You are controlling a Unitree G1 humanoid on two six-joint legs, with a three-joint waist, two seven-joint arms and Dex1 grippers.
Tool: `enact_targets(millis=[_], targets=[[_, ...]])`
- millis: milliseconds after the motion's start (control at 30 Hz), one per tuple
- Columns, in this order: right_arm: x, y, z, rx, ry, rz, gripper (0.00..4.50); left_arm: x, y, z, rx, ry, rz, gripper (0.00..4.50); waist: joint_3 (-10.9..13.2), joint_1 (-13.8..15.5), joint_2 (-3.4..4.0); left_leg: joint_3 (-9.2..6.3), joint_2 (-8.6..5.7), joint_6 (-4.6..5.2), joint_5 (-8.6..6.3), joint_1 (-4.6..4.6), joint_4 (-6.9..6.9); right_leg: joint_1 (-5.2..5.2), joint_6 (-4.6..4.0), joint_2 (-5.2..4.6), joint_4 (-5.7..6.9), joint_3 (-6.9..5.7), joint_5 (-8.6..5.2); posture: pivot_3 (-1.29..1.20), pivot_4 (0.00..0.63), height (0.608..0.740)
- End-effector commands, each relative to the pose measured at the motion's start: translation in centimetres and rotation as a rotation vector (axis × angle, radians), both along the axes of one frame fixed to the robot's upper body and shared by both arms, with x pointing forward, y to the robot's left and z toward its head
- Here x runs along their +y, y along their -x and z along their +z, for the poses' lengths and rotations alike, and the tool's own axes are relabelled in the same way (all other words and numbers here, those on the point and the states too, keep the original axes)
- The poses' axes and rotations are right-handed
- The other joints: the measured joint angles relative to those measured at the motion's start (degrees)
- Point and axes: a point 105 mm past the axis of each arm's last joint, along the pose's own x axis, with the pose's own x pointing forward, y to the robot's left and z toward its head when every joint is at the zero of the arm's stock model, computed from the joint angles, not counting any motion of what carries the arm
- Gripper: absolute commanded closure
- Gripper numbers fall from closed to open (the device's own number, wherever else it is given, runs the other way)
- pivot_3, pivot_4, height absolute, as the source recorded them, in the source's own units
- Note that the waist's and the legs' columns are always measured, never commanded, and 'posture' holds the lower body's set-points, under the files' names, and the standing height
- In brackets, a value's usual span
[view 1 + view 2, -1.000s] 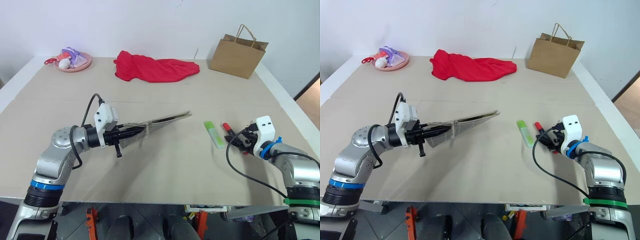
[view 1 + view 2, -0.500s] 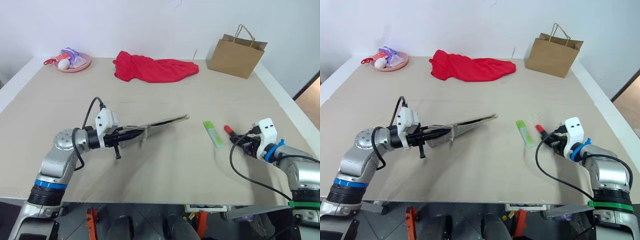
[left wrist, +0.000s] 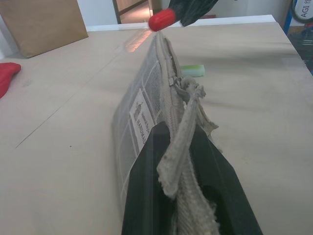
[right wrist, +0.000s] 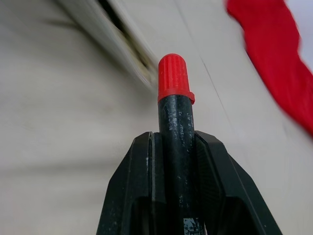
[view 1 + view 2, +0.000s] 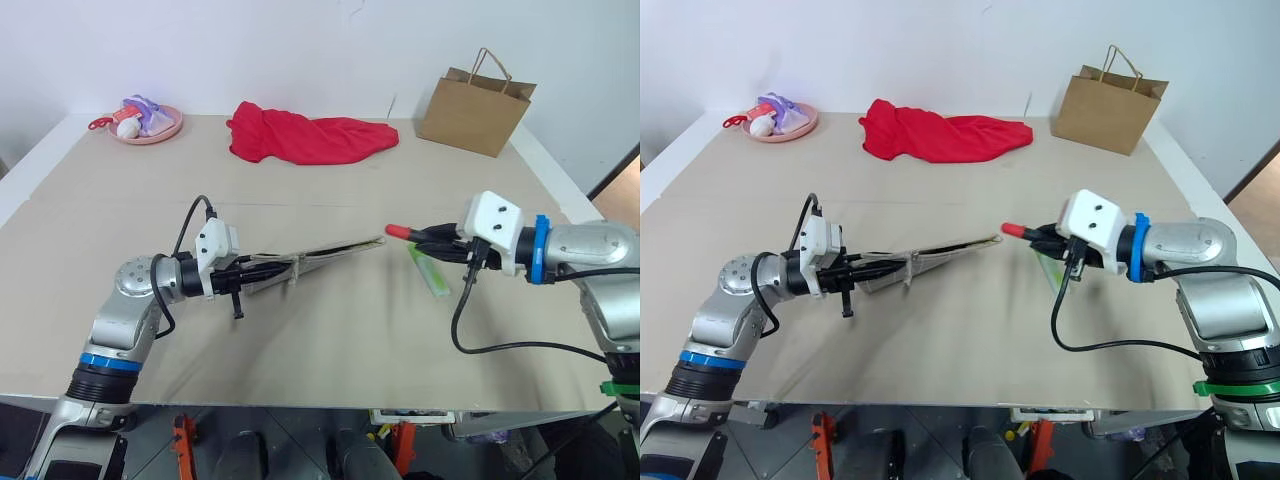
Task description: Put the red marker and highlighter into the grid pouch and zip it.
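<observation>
I count one red marker (image 5: 400, 232), one highlighter (image 5: 432, 272) and one grid pouch (image 5: 310, 262), all on my side of the red cloth (image 5: 308, 138), of which there's one. Beyond that: one paper bag (image 5: 476, 108) right of the cloth, one pink plate (image 5: 148, 127) left of it

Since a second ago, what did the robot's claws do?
The right claw closed on the red marker, lifted it off the table and swung it left to the grid pouch's open end. The left claw kept holding the pouch; the highlighter stayed put.
</observation>
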Motion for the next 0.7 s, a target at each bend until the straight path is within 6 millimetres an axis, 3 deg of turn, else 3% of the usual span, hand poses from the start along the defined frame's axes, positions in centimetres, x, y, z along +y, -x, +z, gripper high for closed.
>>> enact_targets(millis=[33, 500, 700], targets=[[1.0, 0.2, 0.6, -0.047, 0.046, 0.051, 3.91, -0.3, 0.2, 1.0, -0.045, 0.012, -0.017, 4.50, 0.00, 0.02, 0.00, 0.00, -0.01, 0.00, 0.00, -0.01, 0.00, 0.00, 0.00, -0.02, 0.00, 0.00, 0.00, 0.00, 0.150, 0.740], [2.8, -0.9, -0.3, -0.053, 0.077, 0.101, 3.91, -0.7, 0.9, 0.0, -0.080, -0.063, -0.054, 4.50, 0.00, 0.01, 0.00, 0.01, -0.01, 0.00, 0.00, 0.00, 0.02, -0.02, -0.10, -0.03, 0.01, 0.01, 0.07, 0.00, 0.150, 0.740], [5.7, -0.5, -1.3, -0.059, 0.131, 0.230, 3.91, -0.8, 1.0, -0.5, -0.101, -0.104, -0.079, 4.50, 0.00, -0.05, 0.00, 0.02, 0.02, 0.00, 0.00, 0.01, 0.02, -0.04, -0.11, 0.01, 0.02, 0.02, 0.07, 0.00, 0.150, 0.740]])
